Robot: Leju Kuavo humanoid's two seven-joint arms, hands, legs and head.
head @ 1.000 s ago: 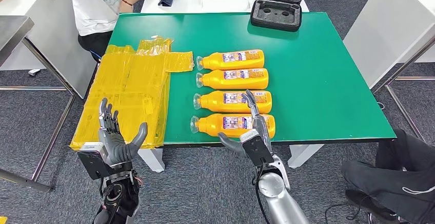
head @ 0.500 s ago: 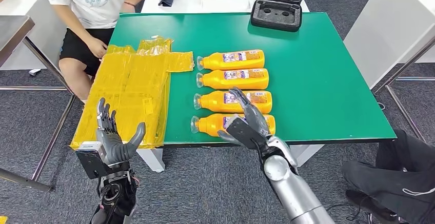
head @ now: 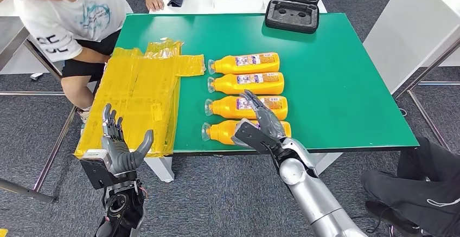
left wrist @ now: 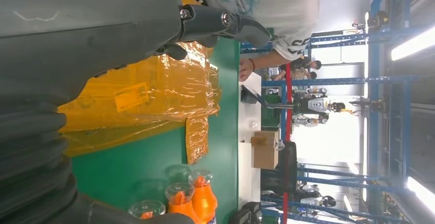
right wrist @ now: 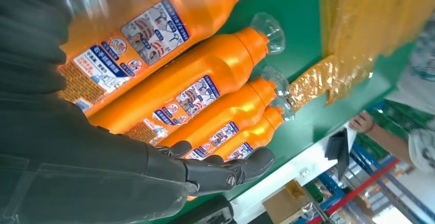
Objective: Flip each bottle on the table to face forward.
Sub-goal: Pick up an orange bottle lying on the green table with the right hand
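Four orange bottles [head: 247,63], labels unreadable.

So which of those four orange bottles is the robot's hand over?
The orange bottle nearest the table's front edge, last in the row. The right hand is spread over its label end; the other three bottles lie farther back, the nearest of them partly covered by the fingers.

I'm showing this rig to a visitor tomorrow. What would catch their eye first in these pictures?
Four orange bottles lie side by side in a row near the middle of the green table, clear caps pointing toward the crumpled yellow plastic sheet that covers the table's left end. The right hand reaches over the nearest bottle with fingers spread, while the left hand is raised open, off the table's near edge.
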